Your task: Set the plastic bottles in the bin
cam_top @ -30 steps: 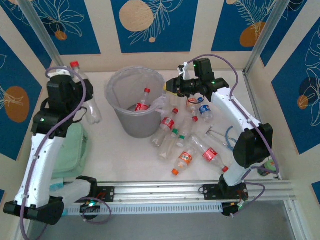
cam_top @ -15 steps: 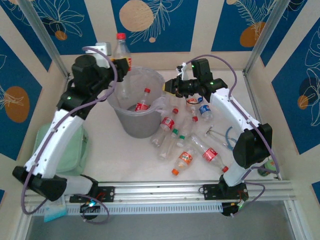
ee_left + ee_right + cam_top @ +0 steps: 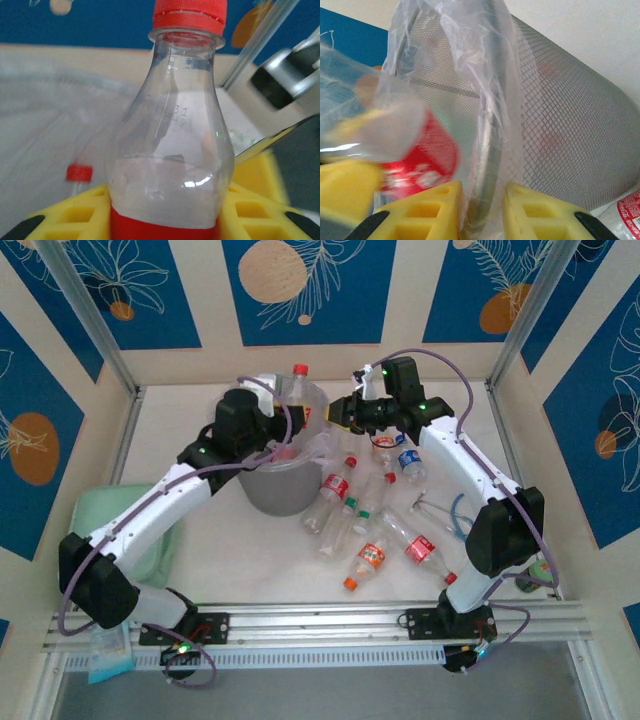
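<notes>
Where the left claw [image 3: 165, 222] closes its yellow, ribbed pads on either side of a red label, it has a firm hold of the held bottle [image 3: 170, 135], a clear, thin-walled plastic thing with a rounded shoulder, a narrow neck and a ridged red cap [image 3: 189, 14]. In the top view this bottle sits over the rim of the bin [image 3: 262, 490] at about 1 o'clock, cap pointing to 12. The bin is round and grey, its translucent wall marked with a fine grid, and a crinkled clear plastic bag [image 3: 445, 60] is folded over its edge. The right claw [image 3: 482, 210] is drawn nearly together on that edge at the bin's 2 o'clock, with the rim and a fold of bag pinched between its two yellow pads. Inside the bin, a small red-capped bottle [image 3: 79, 173] lies on the bag. The loose bottles [image 3: 337, 488], small and clear with red, green, orange and blue caps, lie scattered on the pale table [image 3: 250, 550] from 3 to 5 o'clock of the bin, some touching one another. At 8 o'clock a pale green fabric bag lies partly under the left arm. Bare table lies open at the bin's 6 and 7 o'clock.
</notes>
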### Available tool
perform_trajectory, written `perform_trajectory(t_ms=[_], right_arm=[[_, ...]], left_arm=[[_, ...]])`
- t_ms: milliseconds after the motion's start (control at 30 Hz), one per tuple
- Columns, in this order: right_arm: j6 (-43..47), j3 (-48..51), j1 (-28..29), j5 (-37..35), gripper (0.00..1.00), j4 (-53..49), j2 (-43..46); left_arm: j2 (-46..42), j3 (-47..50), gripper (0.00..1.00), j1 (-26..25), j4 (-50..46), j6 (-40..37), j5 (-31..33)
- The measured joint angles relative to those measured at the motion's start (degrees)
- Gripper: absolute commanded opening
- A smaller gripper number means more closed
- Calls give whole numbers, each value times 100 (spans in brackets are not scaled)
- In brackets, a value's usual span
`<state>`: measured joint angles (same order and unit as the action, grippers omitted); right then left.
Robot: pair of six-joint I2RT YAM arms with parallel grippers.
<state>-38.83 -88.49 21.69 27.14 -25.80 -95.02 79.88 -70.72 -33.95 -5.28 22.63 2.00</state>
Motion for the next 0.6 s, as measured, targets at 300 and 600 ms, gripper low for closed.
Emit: perform_trajectory(t_ms=[300, 600], right_arm=[[7, -7, 98, 20, 26, -2, 0], [66, -72, 103, -24, 42, -151, 0]], left_arm=[[-162, 1045, 31, 28, 146, 350, 101], [-232, 1045, 73, 28, 142, 442, 72]])
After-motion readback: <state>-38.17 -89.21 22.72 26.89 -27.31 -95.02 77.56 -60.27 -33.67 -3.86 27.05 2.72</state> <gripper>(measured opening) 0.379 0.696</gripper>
